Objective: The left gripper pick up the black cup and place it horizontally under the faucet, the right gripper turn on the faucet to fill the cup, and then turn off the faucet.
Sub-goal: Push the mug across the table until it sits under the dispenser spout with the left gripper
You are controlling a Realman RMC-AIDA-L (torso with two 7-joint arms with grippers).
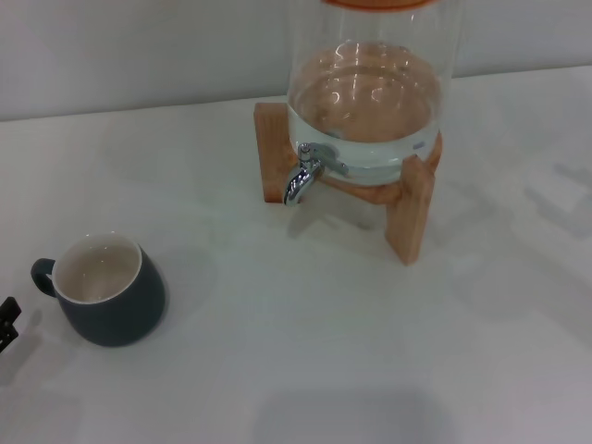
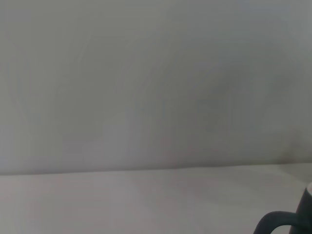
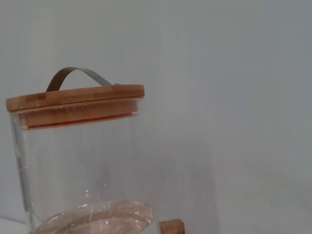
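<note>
The black cup point(image 1: 111, 301) stands upright on the white table at the front left, cream inside showing, its loop handle pointing left. Its handle and a sliver of its side also show in the left wrist view point(image 2: 280, 220). A small black part of my left gripper point(image 1: 7, 321) pokes in at the left edge of the head view, just left of the cup's handle and apart from it. The chrome faucet point(image 1: 302, 176) juts from the clear glass water dispenser point(image 1: 370, 102), spout pointing down, with nothing under it. My right gripper is out of view.
The dispenser sits on a wooden stand point(image 1: 407, 208) at the back centre and holds water. The right wrist view shows its bamboo lid point(image 3: 75, 97) with a metal strap handle and its glass wall point(image 3: 73, 165). A plain wall stands behind the table.
</note>
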